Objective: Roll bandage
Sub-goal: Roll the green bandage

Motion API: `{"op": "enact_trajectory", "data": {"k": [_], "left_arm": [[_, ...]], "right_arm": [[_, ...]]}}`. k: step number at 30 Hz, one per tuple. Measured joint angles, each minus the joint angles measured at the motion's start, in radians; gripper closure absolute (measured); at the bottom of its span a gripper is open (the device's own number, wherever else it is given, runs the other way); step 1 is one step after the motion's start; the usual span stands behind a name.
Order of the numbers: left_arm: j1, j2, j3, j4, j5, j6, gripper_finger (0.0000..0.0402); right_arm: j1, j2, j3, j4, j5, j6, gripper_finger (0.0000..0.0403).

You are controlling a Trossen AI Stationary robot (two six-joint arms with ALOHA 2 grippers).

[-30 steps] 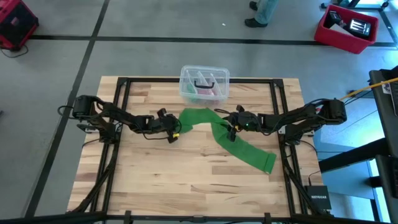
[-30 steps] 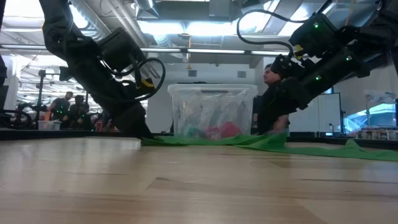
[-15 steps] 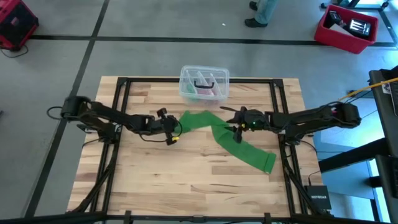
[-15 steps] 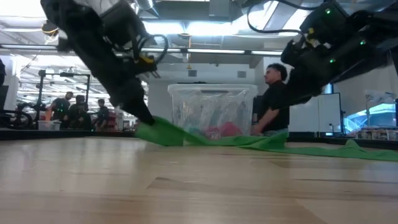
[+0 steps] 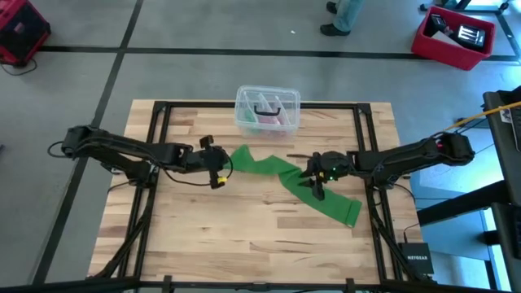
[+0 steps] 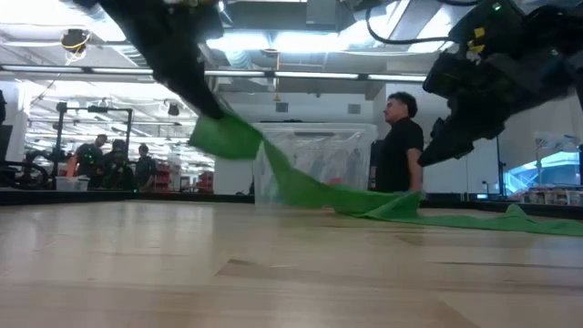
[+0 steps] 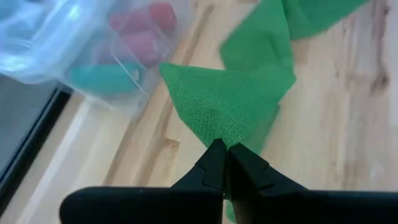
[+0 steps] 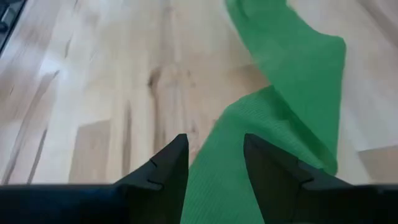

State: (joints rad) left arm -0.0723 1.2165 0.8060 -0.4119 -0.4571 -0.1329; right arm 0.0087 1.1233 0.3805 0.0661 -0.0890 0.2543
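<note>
Opening step of the roll. Your left gripper has its fingers pressed together on the left end of the bandage, pinching a corner of the cloth and holding it lifted clear of the bench; the low view shows that end raised, with the strip sloping down from it to the wood. The rest of the bandage lies flat, running from the middle of the bench toward the right edge, its free end near the front-right part. Your right gripper hovers over the strip's midsection with fingers spread, the cloth showing between and below them, nothing held.

Next move, as a judgement: the lifted end must be folded back onto the strip to start a core, so you need the right gripper to pin the cloth down while the left carries its end over and turns it. Keep tension low; the fabric looks soft and stretchy and may slip from a corner pinch.

Room: a clear box sits at the back edge, just behind the lifted end, so steer the fold away from it. The front half of the bench is open wood, and the left side is free apart from the arm itself.
</note>
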Motion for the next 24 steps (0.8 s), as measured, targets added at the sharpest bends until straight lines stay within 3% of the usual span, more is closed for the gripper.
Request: {"op": "enact_trajectory", "data": {"k": [5, 11, 24], "left_arm": [[0.010, -0.073, 0.009, -0.099, -0.007, -0.047, 0.0399], [0.016, -0.125, 0.009, -0.316, -0.010, -0.268, 0.0397], [-0.041, -0.130, 0.008, -0.567, 0.138, -0.465, 0.0400]], "right_arm": [[0.085, 0.000, 0.000, -0.064, 0.124, -0.003, 0.0244], [0.148, 0.002, -0.001, -0.205, 0.334, 0.023, 0.0244], [0.168, 0.133, -0.089, -0.061, 0.385, 0.081, 0.0244]]}}
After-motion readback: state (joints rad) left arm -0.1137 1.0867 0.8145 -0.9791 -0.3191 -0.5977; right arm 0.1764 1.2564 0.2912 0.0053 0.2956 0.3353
